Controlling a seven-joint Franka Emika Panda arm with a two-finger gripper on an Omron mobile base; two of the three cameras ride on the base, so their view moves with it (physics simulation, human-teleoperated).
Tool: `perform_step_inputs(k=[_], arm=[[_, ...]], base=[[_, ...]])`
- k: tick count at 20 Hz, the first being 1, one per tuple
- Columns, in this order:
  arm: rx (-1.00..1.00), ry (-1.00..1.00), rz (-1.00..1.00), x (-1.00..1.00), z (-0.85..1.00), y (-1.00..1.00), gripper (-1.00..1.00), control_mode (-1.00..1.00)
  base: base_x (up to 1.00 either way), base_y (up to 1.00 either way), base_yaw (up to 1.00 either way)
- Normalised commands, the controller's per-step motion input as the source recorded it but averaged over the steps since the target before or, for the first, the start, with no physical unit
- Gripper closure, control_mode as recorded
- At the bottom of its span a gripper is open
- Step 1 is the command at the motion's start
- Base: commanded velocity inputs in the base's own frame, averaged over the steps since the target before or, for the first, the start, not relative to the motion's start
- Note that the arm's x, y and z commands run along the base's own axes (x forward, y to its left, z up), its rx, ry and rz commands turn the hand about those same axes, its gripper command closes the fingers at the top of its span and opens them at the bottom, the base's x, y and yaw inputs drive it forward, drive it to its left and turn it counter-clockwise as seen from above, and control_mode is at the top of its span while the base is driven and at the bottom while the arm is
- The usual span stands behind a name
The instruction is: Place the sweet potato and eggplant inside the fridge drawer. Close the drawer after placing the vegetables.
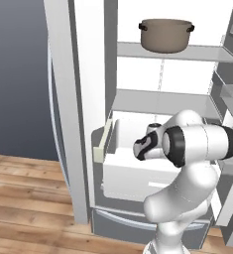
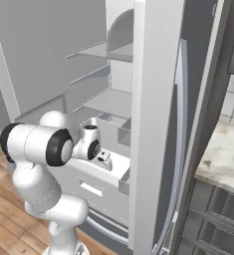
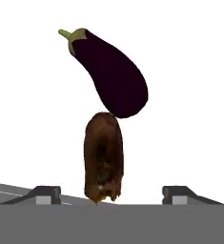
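Note:
In the hand view the eggplant (image 3: 112, 71), glossy dark purple with a green stem, lies on the white floor of the fridge drawer (image 3: 189, 95). Its rounded end touches the brown sweet potato (image 3: 103, 155) lying just below it. My gripper (image 3: 111, 194) is open: its two dark tips stand wide apart on either side of the sweet potato's near end and touch neither vegetable. From the base, the fridge drawer (image 1: 133, 171) stands pulled out of the fridge, with its beige panel (image 1: 102, 143) at the left. My gripper (image 2: 104, 160) hangs over the drawer (image 2: 96, 185), pointing down into it.
A brown pot (image 1: 166, 34) sits on the upper fridge shelf. The open fridge door (image 2: 156, 124) stands close on the right, with a marble counter (image 2: 223, 154) and dark drawers beyond it. A grey freezer front (image 1: 123, 223) lies under the drawer. Wooden floor spreads to the left.

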Motion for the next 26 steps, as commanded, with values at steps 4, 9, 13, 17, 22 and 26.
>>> perform_step_inputs(k=[4,9,13,17,22,26], arm=[[0.0,-0.08,0.0,0.0,0.59,-0.02,-1.0,-1.0],[0.0,-0.17,0.0,-0.07,0.88,-0.04,-1.0,-1.0],[0.0,-0.28,0.0,-0.36,1.0,0.0,-1.0,-1.0],[-0.01,-0.32,0.0,-0.61,1.0,0.02,-1.0,-1.0],[0.0,-0.3,0.0,-0.9,0.99,0.14,-1.0,-1.0],[0.0,-0.14,0.0,-1.0,0.45,0.44,-1.0,-1.0]], base=[[0.0,0.0,0.0],[0.0,0.0,0.0],[0.0,0.0,0.0],[0.0,0.0,0.0],[0.0,0.0,0.0],[0.0,0.0,0.0]])
